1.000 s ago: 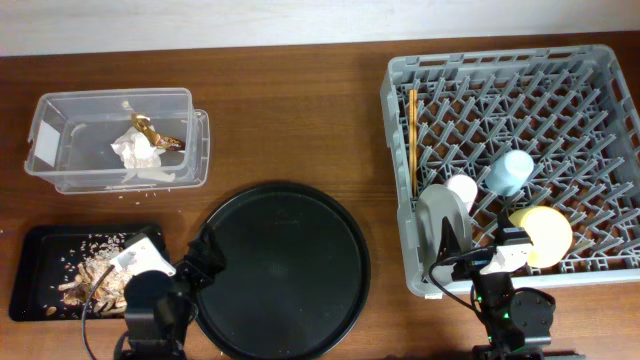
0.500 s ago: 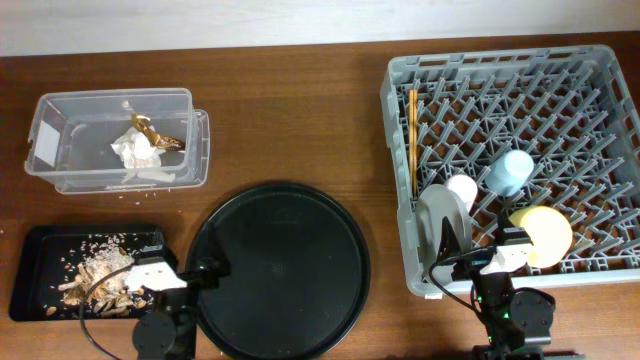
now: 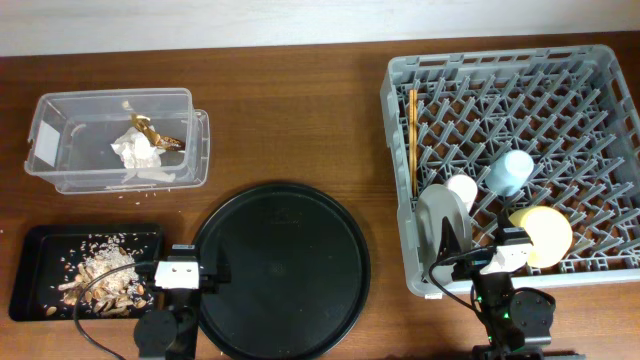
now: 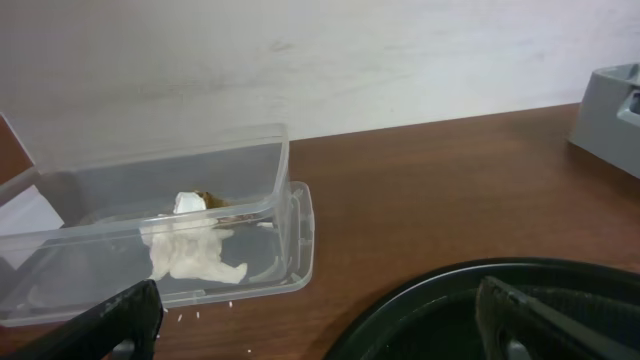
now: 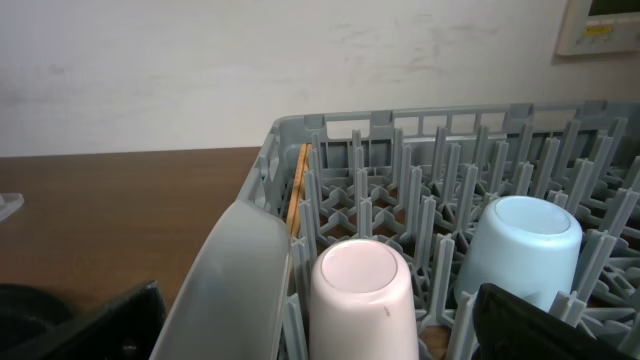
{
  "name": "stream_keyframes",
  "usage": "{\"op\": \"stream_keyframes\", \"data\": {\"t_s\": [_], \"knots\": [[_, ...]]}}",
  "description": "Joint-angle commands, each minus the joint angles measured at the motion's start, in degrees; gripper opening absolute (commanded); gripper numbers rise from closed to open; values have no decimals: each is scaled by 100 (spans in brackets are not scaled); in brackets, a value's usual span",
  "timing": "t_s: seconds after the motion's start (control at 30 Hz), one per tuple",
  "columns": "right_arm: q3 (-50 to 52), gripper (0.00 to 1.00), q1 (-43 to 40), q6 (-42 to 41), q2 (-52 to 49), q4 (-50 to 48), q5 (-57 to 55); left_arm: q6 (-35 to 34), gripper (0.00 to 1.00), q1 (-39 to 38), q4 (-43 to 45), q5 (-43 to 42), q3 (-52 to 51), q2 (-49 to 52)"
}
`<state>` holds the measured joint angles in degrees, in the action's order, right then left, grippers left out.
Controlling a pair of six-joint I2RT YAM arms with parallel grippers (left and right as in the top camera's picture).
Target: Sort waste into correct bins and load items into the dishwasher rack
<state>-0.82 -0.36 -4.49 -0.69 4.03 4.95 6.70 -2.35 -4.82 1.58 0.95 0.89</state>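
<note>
Crumpled white paper with a gold-brown scrap (image 3: 138, 148) lies in the clear box (image 3: 60, 170). Beige food scraps (image 3: 100, 272) cover the shallow black tray (image 3: 35, 245). The grey rack (image 3: 520, 80) holds the chopsticks (image 3: 412, 140), the upside-down pink cup (image 3: 462, 190), the light-blue cup (image 3: 510, 172), the yellow bowl (image 3: 545, 235) and the plate (image 3: 438, 215) on edge. My left gripper (image 4: 315, 335) is open and empty at the front, between the black tray and a round tray. My right gripper (image 5: 320, 335) is open above the rack's near edge, facing the pink cup (image 5: 360, 290) without touching it.
A large round black tray (image 3: 280, 270) fills the front middle of the table, and its rim (image 4: 420, 300) shows under my left fingers. A few white crumbs (image 4: 200, 312) lie on the wood beside the clear box (image 4: 150, 200). Bare brown tabletop runs along the back.
My left arm has turned in place by the black tray and now points straight back. The right arm and all the objects stay as they were.
</note>
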Motion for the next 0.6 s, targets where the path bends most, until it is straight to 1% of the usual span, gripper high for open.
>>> {"op": "stream_keyframes", "data": {"t_s": [0.0, 0.07, 0.57], "knots": [[50, 99, 35, -2, 44, 2, -50, -280, 99, -11, 2, -101, -46, -61], [50, 99, 35, -2, 44, 2, -52, -481, 99, -11, 2, -103, -46, -61], [50, 99, 35, -2, 44, 2, -52, -474, 99, -11, 7, -120, -46, -59]]}}
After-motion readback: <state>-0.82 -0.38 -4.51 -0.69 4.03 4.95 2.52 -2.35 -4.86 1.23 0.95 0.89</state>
